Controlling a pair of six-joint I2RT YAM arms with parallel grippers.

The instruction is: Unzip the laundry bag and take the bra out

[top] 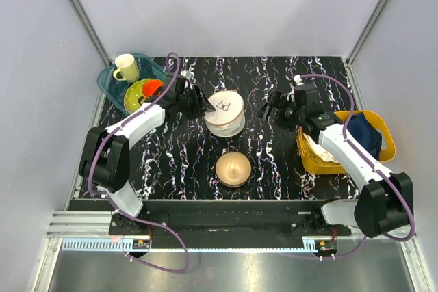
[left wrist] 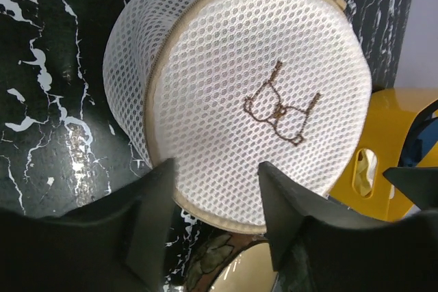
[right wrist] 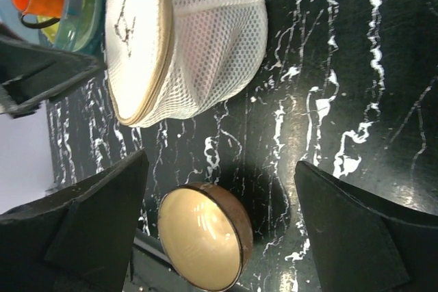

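The laundry bag (top: 225,113) is a cream-white mesh drum standing mid-table, its round zip lid with a small dark bra drawing facing up. It fills the left wrist view (left wrist: 260,94) and shows in the right wrist view (right wrist: 181,35). The lid looks zipped shut. The bra is hidden. My left gripper (top: 201,103) is open, right at the bag's left edge, its fingers (left wrist: 154,203) over the lid rim. My right gripper (top: 274,109) is open and empty, a short way right of the bag, above the bare table.
A round bronze bowl (top: 233,169) sits in front of the bag. A teal tray (top: 109,83) at back left holds a cream mug, a green bowl and an orange cup. A yellow basket (top: 383,128) at right holds dark blue and white cloths.
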